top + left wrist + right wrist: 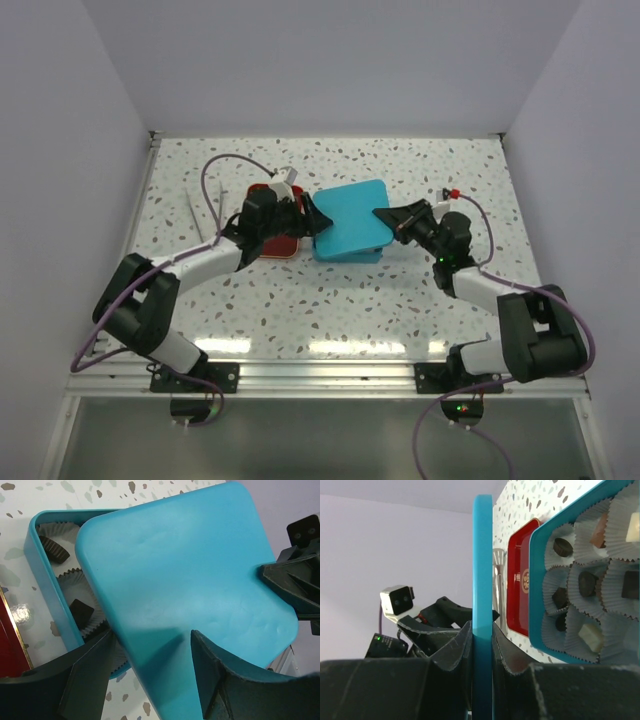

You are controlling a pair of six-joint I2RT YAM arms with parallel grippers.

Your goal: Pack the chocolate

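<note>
Your right gripper (pixel 482 645) pinches the teal lid (pixel 190 570) by its edge and your left gripper (pixel 151 636), jaws spread, straddles the opposite edge, likely to square it over the tin (pixel 37 570) of chocolate (pixel 587 582).

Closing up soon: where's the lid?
Top view, table centre: the teal lid hangs over the tin, right of the red tray, its edge pinched by the right claw.

A white tabletop (pixel 330 310) flecked with grey and brown terrazzo chips sits inside a booth of plain, pale grey walls (pixel 330 60), one at the back and one on each side. Soft bright streaks of light (pixel 330 347) lie on its glossy surface near the front edge, where an aluminium rail (pixel 320 372) runs across.
</note>
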